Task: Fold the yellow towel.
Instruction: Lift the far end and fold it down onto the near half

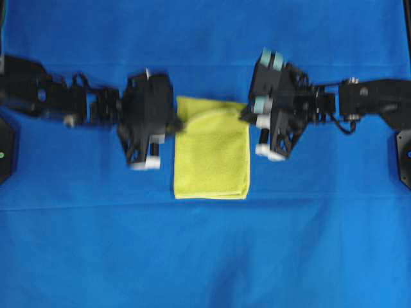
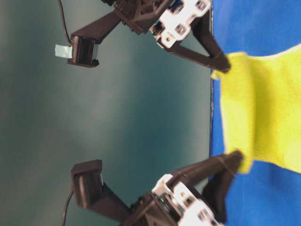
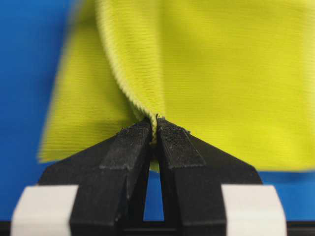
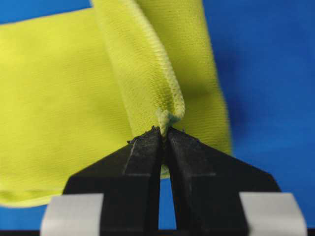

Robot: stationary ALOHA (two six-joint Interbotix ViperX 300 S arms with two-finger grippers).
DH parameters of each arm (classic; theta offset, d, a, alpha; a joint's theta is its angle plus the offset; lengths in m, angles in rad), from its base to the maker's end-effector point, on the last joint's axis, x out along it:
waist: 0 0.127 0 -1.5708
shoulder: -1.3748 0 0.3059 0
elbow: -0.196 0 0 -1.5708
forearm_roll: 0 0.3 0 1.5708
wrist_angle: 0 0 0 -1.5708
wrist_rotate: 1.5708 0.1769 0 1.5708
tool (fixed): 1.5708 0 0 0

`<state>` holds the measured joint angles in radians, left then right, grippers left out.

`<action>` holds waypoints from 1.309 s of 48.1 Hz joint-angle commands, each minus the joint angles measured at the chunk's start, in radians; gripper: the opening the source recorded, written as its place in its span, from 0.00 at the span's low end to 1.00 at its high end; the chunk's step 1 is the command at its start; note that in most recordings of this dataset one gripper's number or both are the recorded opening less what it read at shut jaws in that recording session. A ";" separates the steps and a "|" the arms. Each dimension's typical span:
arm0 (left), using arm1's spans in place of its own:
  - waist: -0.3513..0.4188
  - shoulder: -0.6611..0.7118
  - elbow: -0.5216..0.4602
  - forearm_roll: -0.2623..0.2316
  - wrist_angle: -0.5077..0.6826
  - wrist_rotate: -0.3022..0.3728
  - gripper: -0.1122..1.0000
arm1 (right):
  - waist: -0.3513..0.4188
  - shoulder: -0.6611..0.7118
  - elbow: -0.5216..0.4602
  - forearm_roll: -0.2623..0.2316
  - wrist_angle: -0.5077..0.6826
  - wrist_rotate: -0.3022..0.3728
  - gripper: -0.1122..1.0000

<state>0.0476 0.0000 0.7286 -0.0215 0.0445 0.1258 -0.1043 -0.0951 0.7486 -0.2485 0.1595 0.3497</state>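
The square yellow-green terry towel (image 1: 212, 151) lies folded at the centre of the large blue cloth (image 1: 205, 256) covering the table. The left gripper (image 3: 156, 129) is clamped on the towel's far left corner, jaws pressed together on the hem. The right gripper (image 4: 165, 132) is likewise closed on the far right corner. Both corners are lifted off the blue cloth.
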 commanded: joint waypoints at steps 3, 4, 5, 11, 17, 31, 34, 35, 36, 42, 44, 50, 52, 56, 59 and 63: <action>-0.078 -0.012 -0.009 -0.003 0.005 -0.032 0.13 | 0.067 -0.018 -0.006 0.005 -0.006 0.008 0.16; -0.087 -0.011 -0.009 -0.003 0.006 -0.038 0.13 | 0.077 -0.017 -0.006 0.006 -0.006 0.009 0.16; -0.095 -0.009 -0.009 -0.002 0.008 -0.046 0.13 | 0.084 -0.015 -0.006 0.006 -0.005 0.012 0.16; -0.132 0.003 -0.002 -0.003 0.009 -0.094 0.13 | 0.129 0.006 -0.009 0.011 -0.014 0.040 0.16; -0.160 0.038 -0.008 -0.003 0.006 -0.126 0.13 | 0.161 0.048 -0.011 0.012 -0.037 0.064 0.16; -0.201 0.089 -0.025 -0.003 -0.046 -0.137 0.13 | 0.179 0.094 -0.011 0.012 -0.060 0.106 0.16; -0.202 0.087 -0.021 -0.002 -0.058 -0.137 0.13 | 0.184 0.094 -0.009 0.012 -0.061 0.106 0.16; -0.202 0.087 -0.021 -0.003 -0.057 -0.135 0.13 | 0.184 0.094 -0.009 0.012 -0.060 0.106 0.16; -0.201 0.087 -0.021 -0.002 -0.058 -0.135 0.13 | 0.184 0.094 -0.008 0.012 -0.061 0.106 0.16; -0.192 0.089 -0.021 -0.002 -0.060 -0.133 0.13 | 0.184 0.094 -0.008 0.009 -0.061 0.106 0.16; -0.186 0.087 -0.020 -0.002 -0.060 -0.133 0.13 | 0.184 0.094 -0.008 0.011 -0.060 0.106 0.16; -0.178 0.089 -0.018 -0.003 -0.060 -0.133 0.13 | 0.186 0.095 -0.008 0.014 -0.061 0.109 0.16; -0.178 0.089 -0.020 -0.003 -0.060 -0.133 0.16 | 0.187 0.095 -0.009 0.014 -0.061 0.109 0.18; -0.184 0.089 -0.021 -0.003 -0.060 -0.133 0.27 | 0.195 0.095 -0.012 0.014 -0.061 0.109 0.40; -0.189 0.086 -0.020 -0.002 -0.060 -0.132 0.43 | 0.207 0.092 -0.015 0.012 -0.058 0.107 0.57; -0.192 0.075 -0.018 -0.003 -0.049 -0.133 0.64 | 0.218 0.078 -0.017 0.012 -0.054 0.107 0.68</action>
<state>-0.1396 0.0997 0.7164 -0.0230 -0.0077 -0.0077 0.0982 0.0092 0.7486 -0.2362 0.1058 0.4556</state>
